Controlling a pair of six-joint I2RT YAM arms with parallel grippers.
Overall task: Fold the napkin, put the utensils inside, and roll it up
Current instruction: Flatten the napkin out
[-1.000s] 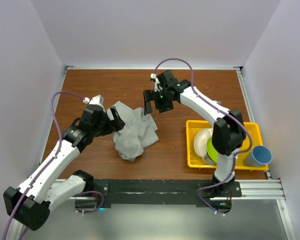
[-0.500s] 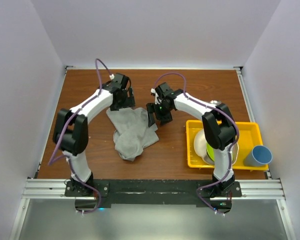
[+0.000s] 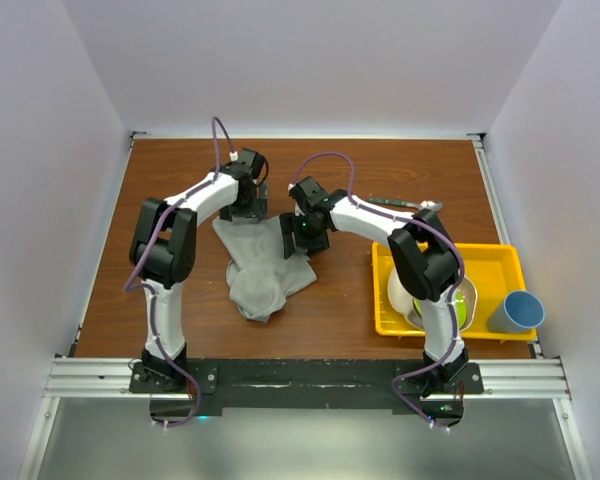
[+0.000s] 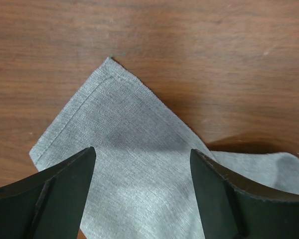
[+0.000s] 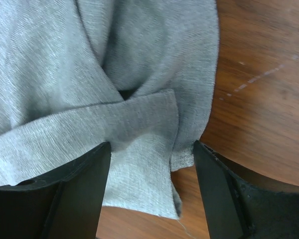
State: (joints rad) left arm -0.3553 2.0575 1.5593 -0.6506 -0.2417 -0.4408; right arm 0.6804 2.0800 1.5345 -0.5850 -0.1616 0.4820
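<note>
The light grey napkin (image 3: 265, 265) lies crumpled on the brown table, left of centre. My left gripper (image 3: 245, 205) hangs open over its far corner. In the left wrist view that flat hemmed corner of the napkin (image 4: 124, 139) lies between the two fingers, and the left gripper (image 4: 142, 191) is not pinching it. My right gripper (image 3: 300, 235) is open at the napkin's right edge. In the right wrist view the right gripper (image 5: 152, 191) straddles a folded flap of the napkin (image 5: 139, 129). A slim spoon (image 3: 393, 202) lies on the table beyond the right arm.
A yellow tray (image 3: 500, 255) at the right holds a white bowl (image 3: 405, 285) and a green dish (image 3: 458, 305). A blue cup (image 3: 517, 312) stands in the right end of the tray. White walls close in the table on three sides.
The left arm has swung from the napkin's left side round to its far corner. The right gripper has moved left and nearer onto the napkin's right edge. Both grippers' jaws have narrowed slightly.
</note>
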